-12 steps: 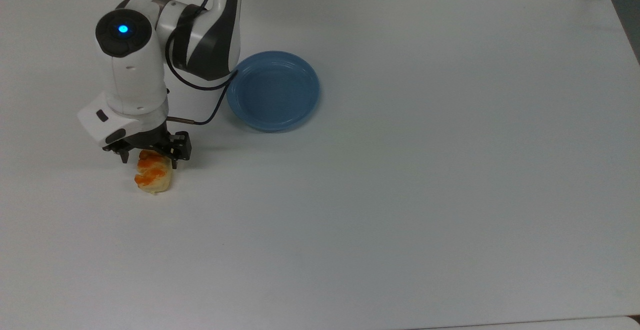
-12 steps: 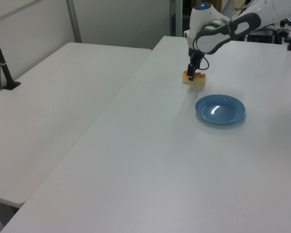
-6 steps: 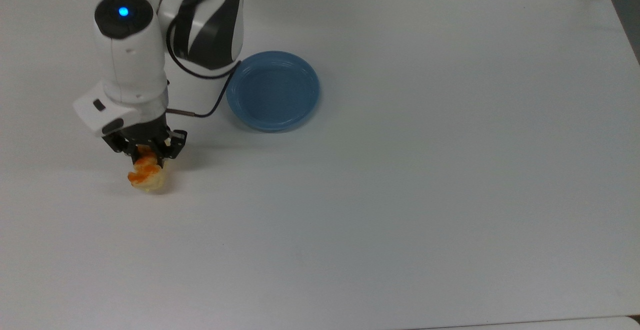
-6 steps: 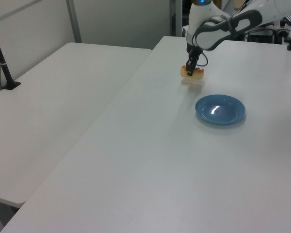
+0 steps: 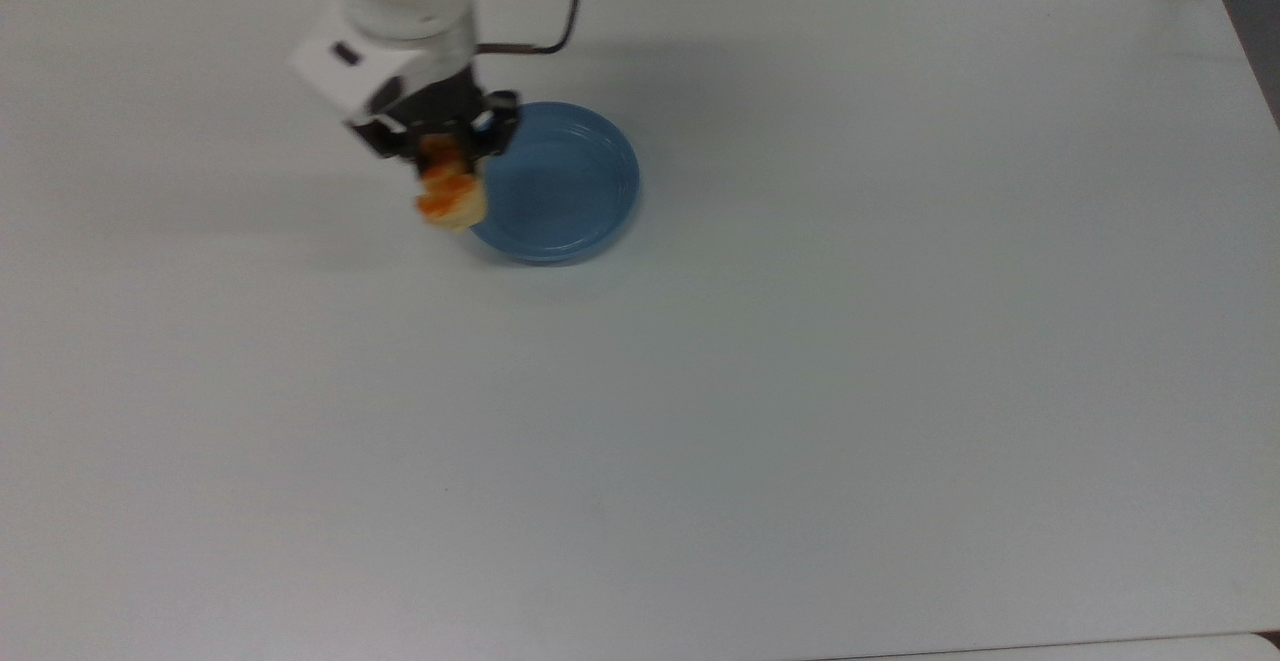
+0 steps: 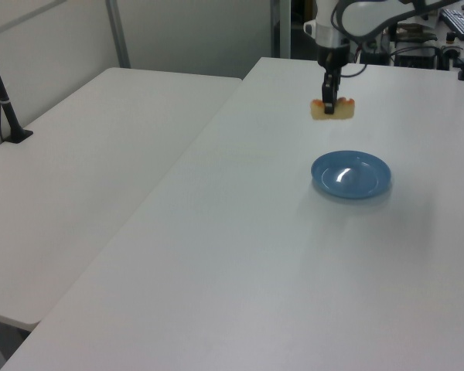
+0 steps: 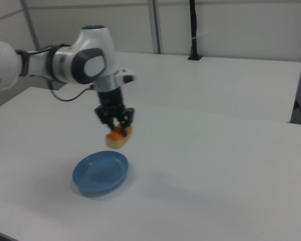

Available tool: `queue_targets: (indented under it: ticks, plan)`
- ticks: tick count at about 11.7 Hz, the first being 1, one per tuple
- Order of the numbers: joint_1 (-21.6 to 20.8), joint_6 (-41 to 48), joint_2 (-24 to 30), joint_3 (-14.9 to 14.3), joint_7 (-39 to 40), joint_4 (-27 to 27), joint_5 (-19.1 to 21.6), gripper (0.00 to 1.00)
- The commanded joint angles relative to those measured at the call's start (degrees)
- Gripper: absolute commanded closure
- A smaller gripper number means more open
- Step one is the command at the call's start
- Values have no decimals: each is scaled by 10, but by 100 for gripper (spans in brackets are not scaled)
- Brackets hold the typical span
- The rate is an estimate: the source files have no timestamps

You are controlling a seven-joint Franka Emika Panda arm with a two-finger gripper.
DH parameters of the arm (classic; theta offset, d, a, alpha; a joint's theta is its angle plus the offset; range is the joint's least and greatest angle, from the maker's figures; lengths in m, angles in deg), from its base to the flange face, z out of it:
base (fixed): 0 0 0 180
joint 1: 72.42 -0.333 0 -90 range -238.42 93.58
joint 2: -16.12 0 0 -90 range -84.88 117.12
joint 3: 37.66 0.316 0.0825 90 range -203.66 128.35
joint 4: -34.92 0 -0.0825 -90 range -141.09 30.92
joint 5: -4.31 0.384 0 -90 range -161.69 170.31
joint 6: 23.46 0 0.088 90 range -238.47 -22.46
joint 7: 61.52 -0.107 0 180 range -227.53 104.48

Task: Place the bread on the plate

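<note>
The gripper (image 5: 445, 153) now carries the bread (image 5: 450, 201) off the table (image 5: 800, 391), up beside the plate (image 5: 570, 191).

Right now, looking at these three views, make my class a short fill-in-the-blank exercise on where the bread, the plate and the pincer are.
1. The pincer is shut on the ____.
2. The bread hangs in the air, not resting on the ____ table.
3. The plate is round and ____ in colour.
4. Nothing lies on the ____ yet.

Missing words: bread; white; blue; plate
</note>
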Motion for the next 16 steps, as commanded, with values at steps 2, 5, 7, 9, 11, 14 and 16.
queue_targets:
  ticks: [2, 5, 7, 9, 11, 14, 16]
  plan:
    - [-63, -12, 40, -1, -60, -106, 1, 54]
    - [-65, -15, 4, 13, -59, -110, -8, 30]
    - [-65, -15, -4, 13, -60, -108, -8, 0]
    - [-64, -8, 0, 13, -62, -101, -7, 0]
    - [-53, 39, 40, 29, -92, -68, -5, 0]
    - [2, 193, 62, 79, -126, 62, 2, 0]
    - [28, 205, 73, 93, -142, 91, 2, 0]
